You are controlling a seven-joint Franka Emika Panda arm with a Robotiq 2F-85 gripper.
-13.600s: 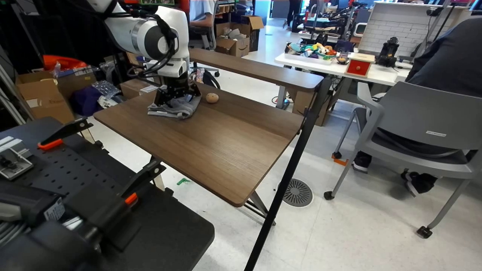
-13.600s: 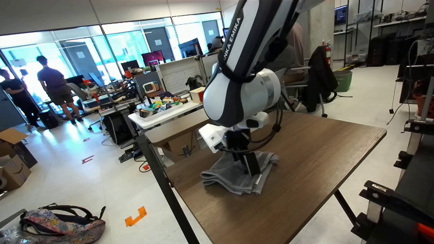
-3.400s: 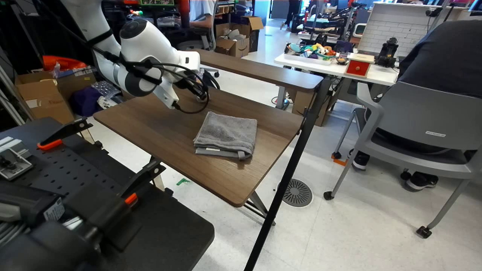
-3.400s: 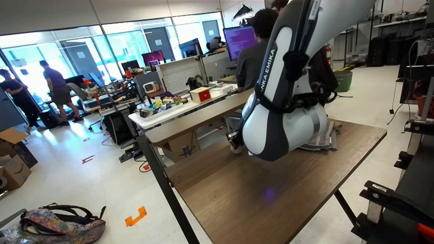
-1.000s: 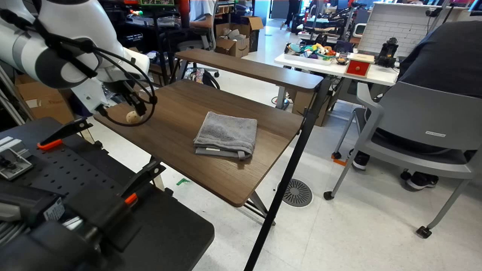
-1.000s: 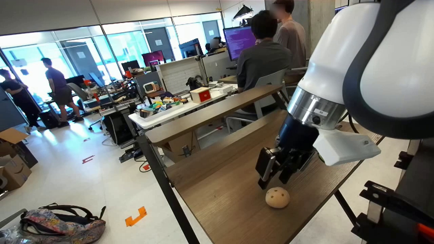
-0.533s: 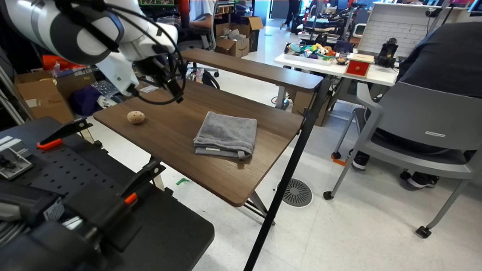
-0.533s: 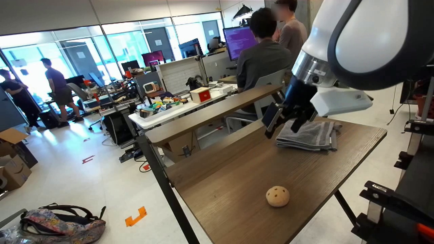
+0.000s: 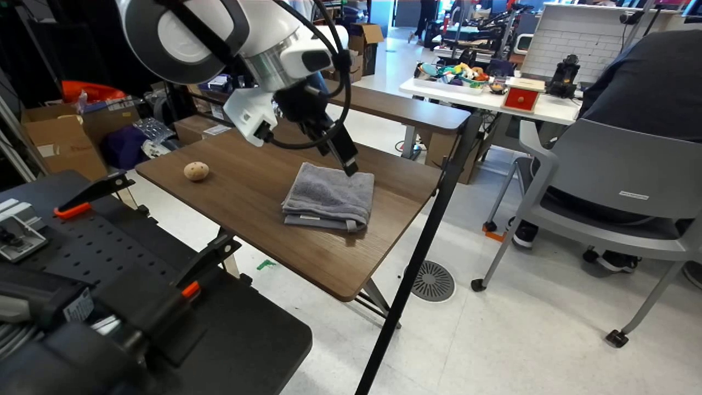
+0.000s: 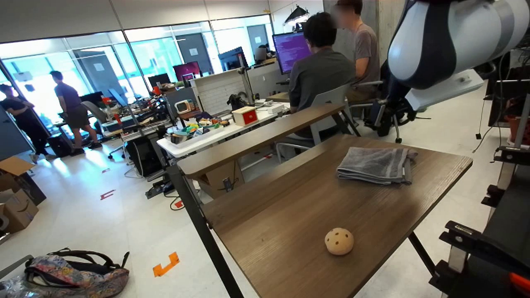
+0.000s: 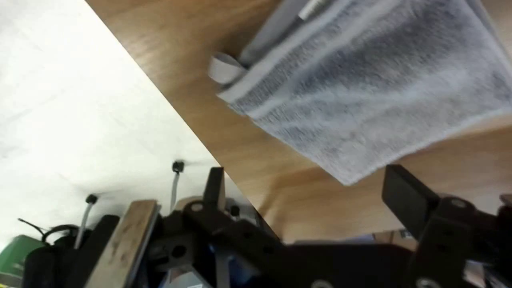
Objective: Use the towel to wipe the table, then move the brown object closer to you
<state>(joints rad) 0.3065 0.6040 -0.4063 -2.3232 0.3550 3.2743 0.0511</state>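
Tan ball [image 10: 339, 241] with dark holes, lower right of center in an exterior view; folded gray towel [image 10: 374, 165] higher up; wood-grain worktop [image 10: 290, 219] under both, cluttered white desk [image 10: 225, 134] upper left. Fingers [image 11: 408, 200] spread wide, wrist-view bottom.

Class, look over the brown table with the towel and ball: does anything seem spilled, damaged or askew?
Nothing stands out, and no spill or damage shows. The grey towel lies folded on the table, slightly rumpled, a loop jutting near one corner; the brown ball rests apart from it.
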